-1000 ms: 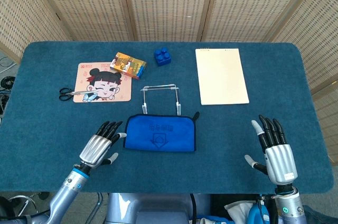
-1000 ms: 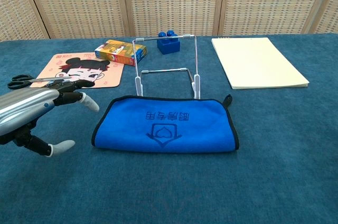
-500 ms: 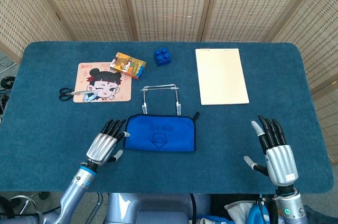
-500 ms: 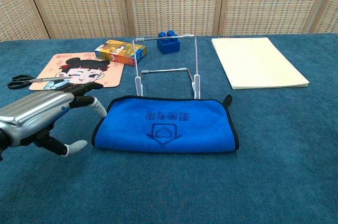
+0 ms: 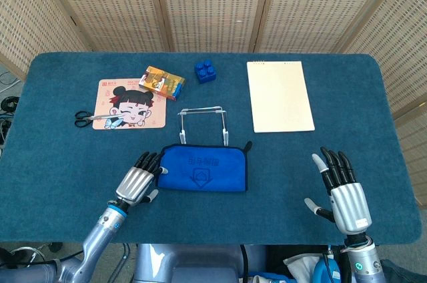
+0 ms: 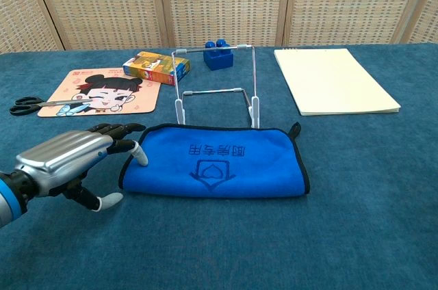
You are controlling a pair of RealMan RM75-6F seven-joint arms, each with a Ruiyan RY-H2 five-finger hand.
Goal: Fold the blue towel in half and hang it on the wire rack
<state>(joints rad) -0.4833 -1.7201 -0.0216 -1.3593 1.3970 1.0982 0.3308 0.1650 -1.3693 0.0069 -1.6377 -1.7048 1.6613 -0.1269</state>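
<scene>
The blue cloth towel with its dark printed emblem (image 5: 203,169) lies flat at the lower centre of the head view, already doubled over, on the dark teal felt counter (image 5: 60,163). Just behind it stands the thin white wire rack (image 5: 203,123), upright and bare, its feet near the towel's far edge.

My left hand (image 5: 137,181) sits low at the towel's left edge, palm down, my fingers (image 6: 122,128) spread and reaching toward the hem; from the chest view they may be brushing the cloth, but I cannot tell for sure, and they hold nothing. My right hand (image 5: 343,193) hovers at the lower right of the head view, well apart from the towel, fingers straight and fanned apart, empty.

Further back (upper part of the frame) lie a pink cartoon-face mat (image 5: 132,103), black-handled scissors (image 5: 90,118), a colourful small carton (image 5: 161,82), a blue toy brick (image 5: 205,71) and a pale yellow notepad (image 5: 279,95).
</scene>
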